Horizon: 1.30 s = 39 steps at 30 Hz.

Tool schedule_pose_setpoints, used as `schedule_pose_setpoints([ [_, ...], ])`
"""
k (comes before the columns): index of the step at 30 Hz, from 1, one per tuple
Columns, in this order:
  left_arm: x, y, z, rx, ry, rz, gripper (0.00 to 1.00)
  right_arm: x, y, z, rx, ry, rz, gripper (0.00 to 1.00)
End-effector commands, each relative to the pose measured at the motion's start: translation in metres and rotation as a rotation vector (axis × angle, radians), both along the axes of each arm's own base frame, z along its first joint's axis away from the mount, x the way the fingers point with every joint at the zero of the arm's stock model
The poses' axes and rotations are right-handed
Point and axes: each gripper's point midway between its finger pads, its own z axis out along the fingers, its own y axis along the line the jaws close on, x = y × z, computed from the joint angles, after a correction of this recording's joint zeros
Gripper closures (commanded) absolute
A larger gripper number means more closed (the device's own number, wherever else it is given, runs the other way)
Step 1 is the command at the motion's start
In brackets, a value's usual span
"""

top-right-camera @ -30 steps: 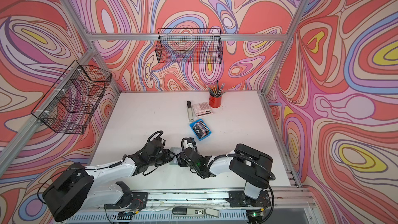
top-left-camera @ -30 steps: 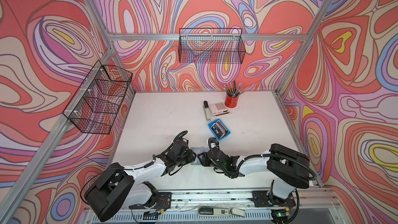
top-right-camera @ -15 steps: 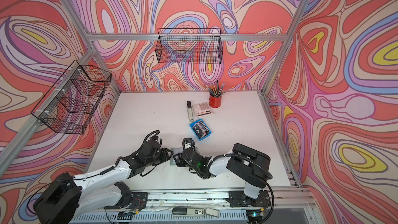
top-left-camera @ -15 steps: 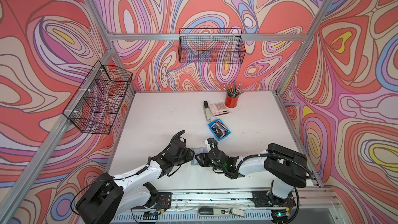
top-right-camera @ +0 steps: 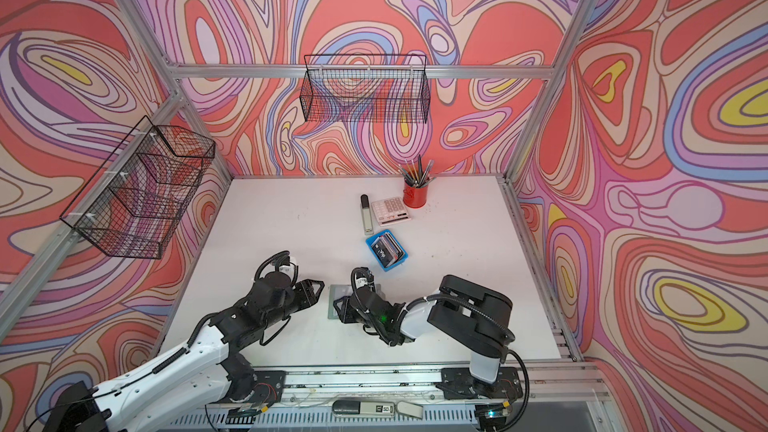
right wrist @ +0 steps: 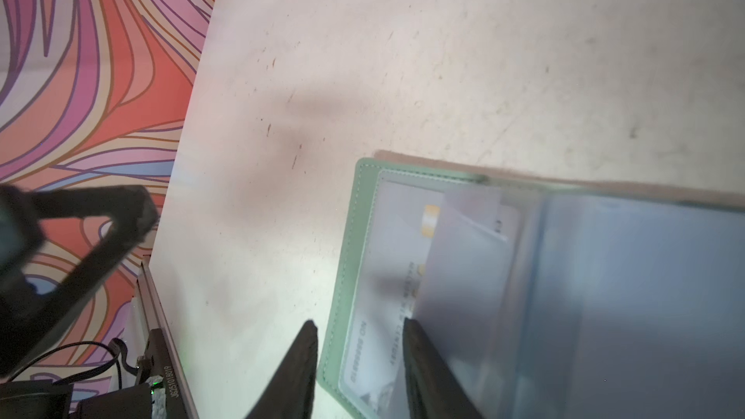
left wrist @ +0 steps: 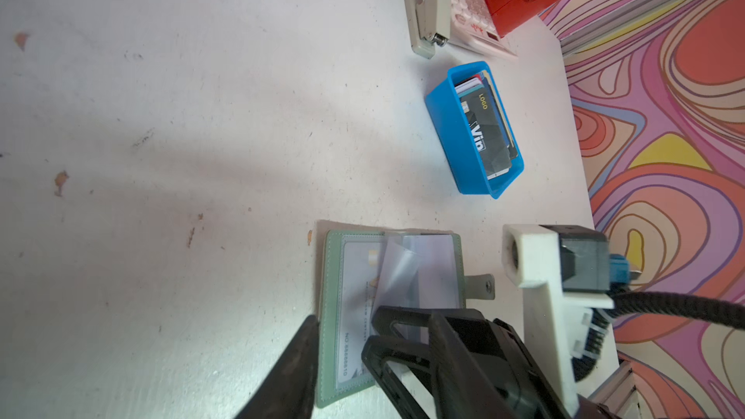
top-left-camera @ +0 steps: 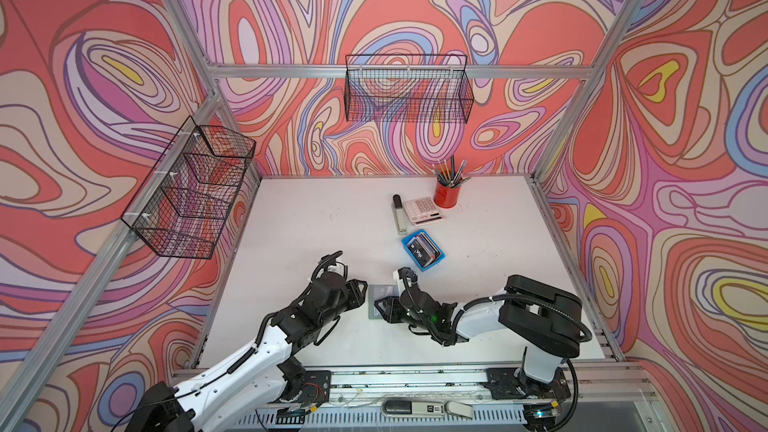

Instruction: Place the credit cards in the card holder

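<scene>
Swirl-patterned walls in red, pink and lilac enclose a scuffed white tabletop (top-left-camera: 316, 222). Near its front edge the sage-green card holder (left wrist: 334, 308) lies open and flat between the two arms, its snap tab (left wrist: 481, 286) sticking out from one side. A pale grey card (right wrist: 397, 264) with a gold chip sits inside the clear pocket of the cover nearer the left arm, and a loose clear sleeve (left wrist: 397, 272) curls up over it. The right gripper (right wrist: 358, 322) reaches over the holder with its fingers spread: one tip stands over bare table just outside the green edge, the other over the sleeves, with nothing pinched between them. Whether that tip touches the plastic cannot be told. The left gripper (top-left-camera: 362, 289) hovers just beside the holder, apart from it, its fingers parted and empty. The other credit cards (left wrist: 487, 131), a dark "Vip" one on top, are stacked in a small blue tray (left wrist: 445, 131) farther back, near a stapler (top-left-camera: 398, 216), a calculator (top-left-camera: 424, 211) and a red pen cup (top-left-camera: 448, 197).
</scene>
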Motion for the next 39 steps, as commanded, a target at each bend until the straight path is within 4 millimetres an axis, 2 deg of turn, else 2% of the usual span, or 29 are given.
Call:
schedule_pose_setpoints([
  [1, 0.011, -0.003, 0.017, 0.03, -0.065, -0.031, 0.53, -0.004, -0.003, -0.014, -0.015, 0.017, 0.006, 0.62],
  [6, 0.024, -0.043, 0.038, -0.003, -0.068, -0.193, 0.56, -0.006, 0.003, -0.021, 0.0, 0.029, 0.027, 0.65],
  [8, 0.027, -0.059, 0.03, -0.008, -0.02, -0.248, 0.58, -0.007, 0.003, -0.022, 0.01, 0.033, 0.03, 0.65],
  [12, 0.033, -0.083, 0.001, -0.009, 0.102, -0.332, 0.67, -0.009, 0.002, -0.023, 0.012, 0.036, 0.035, 0.66],
  [15, 0.036, -0.094, -0.018, -0.009, 0.174, -0.368, 0.7, -0.01, 0.0, -0.024, 0.01, 0.033, 0.035, 0.66],
  [21, 0.035, -0.103, -0.056, -0.059, 0.312, -0.372, 0.75, -0.01, 0.0, -0.026, 0.015, 0.034, 0.034, 0.66],
  [28, 0.036, -0.088, -0.084, -0.052, 0.412, -0.298, 0.8, -0.007, 0.004, -0.012, 0.014, 0.011, 0.04, 0.64],
  [32, 0.035, -0.081, -0.09, -0.062, 0.433, -0.276, 0.8, -0.001, 0.007, 0.007, 0.007, -0.019, 0.036, 0.59],
  [35, 0.034, -0.083, -0.092, -0.081, 0.446, -0.285, 0.82, 0.002, 0.009, 0.034, 0.023, -0.057, 0.034, 0.55],
  [39, 0.034, -0.083, -0.093, -0.082, 0.447, -0.286, 0.83, 0.002, 0.003, 0.059, 0.018, -0.079, 0.027, 0.51],
])
